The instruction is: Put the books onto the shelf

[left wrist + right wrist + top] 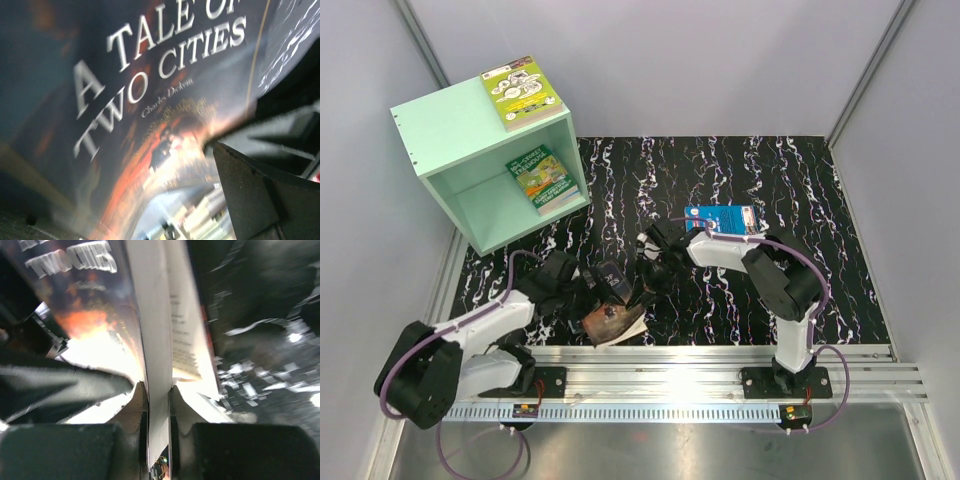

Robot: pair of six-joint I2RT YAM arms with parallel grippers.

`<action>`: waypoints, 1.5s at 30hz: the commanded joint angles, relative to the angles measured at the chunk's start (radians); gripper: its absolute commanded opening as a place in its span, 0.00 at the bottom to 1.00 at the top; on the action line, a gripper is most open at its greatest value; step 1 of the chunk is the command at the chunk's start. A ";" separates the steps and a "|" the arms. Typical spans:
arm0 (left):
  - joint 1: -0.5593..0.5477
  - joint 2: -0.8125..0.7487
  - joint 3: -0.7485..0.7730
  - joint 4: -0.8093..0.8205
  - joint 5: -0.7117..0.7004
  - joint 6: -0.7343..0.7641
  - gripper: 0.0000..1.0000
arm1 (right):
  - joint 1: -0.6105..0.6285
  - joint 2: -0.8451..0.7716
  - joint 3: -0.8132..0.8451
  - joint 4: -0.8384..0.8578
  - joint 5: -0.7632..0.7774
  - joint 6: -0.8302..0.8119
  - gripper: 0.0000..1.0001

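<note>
The dark "A Tale of Two Cities" book (613,322) lies tilted on the marbled table between both arms. My right gripper (158,390) is shut on its page edge, with the pages (156,330) pinched between the jaws; in the top view the right gripper (650,276) sits at the book's right side. My left gripper (608,284) is open and close over the cover (150,85), with one finger (250,195) beside it. The mint-green shelf (440,125) stands at the far left. A lime-green book (523,92) lies on its top and a green one (545,180) inside.
A blue book (723,219) lies flat on the black marbled table (720,170), partly under the right arm. A metal rail (720,360) runs along the near edge. Grey walls close in the left, back and right sides.
</note>
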 commanded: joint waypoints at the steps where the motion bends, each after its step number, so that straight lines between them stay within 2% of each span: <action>1: 0.012 -0.083 0.052 -0.028 -0.091 0.000 0.99 | 0.037 -0.091 0.006 0.093 -0.060 0.067 0.00; 2: 0.018 -0.095 0.075 -0.072 -0.106 0.005 0.96 | 0.037 -0.096 0.001 0.093 -0.063 0.068 0.00; 5: 0.052 -0.098 0.096 -0.083 -0.064 0.022 0.69 | 0.037 -0.105 -0.002 0.093 -0.068 0.071 0.00; 6: 0.050 -0.100 0.104 -0.091 -0.059 0.019 0.38 | 0.037 -0.110 0.000 0.091 -0.068 0.073 0.00; 7: 0.052 -0.106 0.115 -0.103 -0.071 0.016 0.22 | 0.037 -0.118 0.004 0.084 -0.066 0.070 0.00; 9: 0.050 -0.118 0.156 -0.142 -0.076 0.019 0.03 | 0.038 -0.125 0.013 0.059 -0.052 0.064 0.00; 10: 0.052 -0.132 0.181 -0.164 -0.098 0.026 0.00 | 0.035 -0.133 0.023 0.048 -0.046 0.056 0.00; 14: 0.053 -0.135 0.326 -0.307 -0.151 0.081 0.00 | 0.035 -0.151 0.038 0.022 -0.026 0.052 0.00; 17: 0.052 -0.118 0.432 -0.352 -0.157 0.120 0.00 | 0.035 -0.158 0.053 0.010 -0.025 0.047 0.01; 18: 0.052 -0.111 0.461 -0.361 -0.157 0.152 0.00 | 0.037 -0.159 0.063 -0.019 -0.015 0.041 0.08; 19: 0.052 -0.103 0.540 -0.369 -0.155 0.172 0.00 | 0.035 -0.165 0.085 -0.039 -0.006 0.021 0.32; 21: 0.055 -0.054 0.645 -0.408 -0.155 0.253 0.00 | 0.032 -0.179 0.107 -0.108 0.043 -0.001 0.65; 22: 0.056 -0.034 0.702 -0.427 -0.154 0.282 0.00 | 0.029 -0.196 0.127 -0.137 0.064 -0.031 0.74; 23: 0.056 -0.010 0.834 -0.473 -0.160 0.313 0.00 | 0.026 -0.203 0.135 -0.168 0.087 -0.050 0.85; 25: 0.063 0.064 0.969 -0.517 -0.175 0.402 0.00 | 0.012 -0.237 0.141 -0.270 0.175 -0.094 0.95; 26: 0.067 0.088 1.112 -0.542 -0.171 0.436 0.00 | 0.003 -0.251 0.135 -0.301 0.207 -0.103 0.97; 28: 0.089 0.170 1.260 -0.568 -0.155 0.520 0.00 | -0.037 -0.309 0.094 -0.372 0.293 -0.108 0.97; 30: 0.130 0.269 1.475 -0.605 -0.110 0.580 0.00 | -0.102 -0.392 0.037 -0.415 0.343 -0.094 0.99; 33: 0.205 0.351 1.666 -0.556 -0.011 0.638 0.00 | -0.179 -0.479 -0.019 -0.424 0.354 -0.087 1.00; 35: 0.260 0.406 1.722 -0.458 0.076 0.620 0.00 | -0.232 -0.542 -0.060 -0.426 0.351 -0.087 1.00; 36: 0.326 0.417 1.736 -0.409 0.111 0.565 0.00 | -0.241 -0.553 -0.069 -0.429 0.350 -0.088 1.00; 37: 0.360 0.434 1.733 -0.292 0.160 0.528 0.00 | -0.247 -0.564 -0.083 -0.433 0.348 -0.094 1.00; 40: 0.477 0.472 1.716 -0.118 0.203 0.378 0.00 | -0.247 -0.558 -0.103 -0.447 0.342 -0.102 1.00; 43: 0.579 0.530 1.713 0.182 0.259 0.189 0.00 | -0.249 -0.562 -0.106 -0.458 0.356 -0.113 1.00; 44: 0.604 0.596 1.725 0.240 0.272 0.080 0.00 | -0.249 -0.562 -0.105 -0.464 0.366 -0.116 1.00; 45: 0.642 0.633 1.753 0.275 0.298 0.034 0.00 | -0.249 -0.564 -0.103 -0.465 0.370 -0.120 1.00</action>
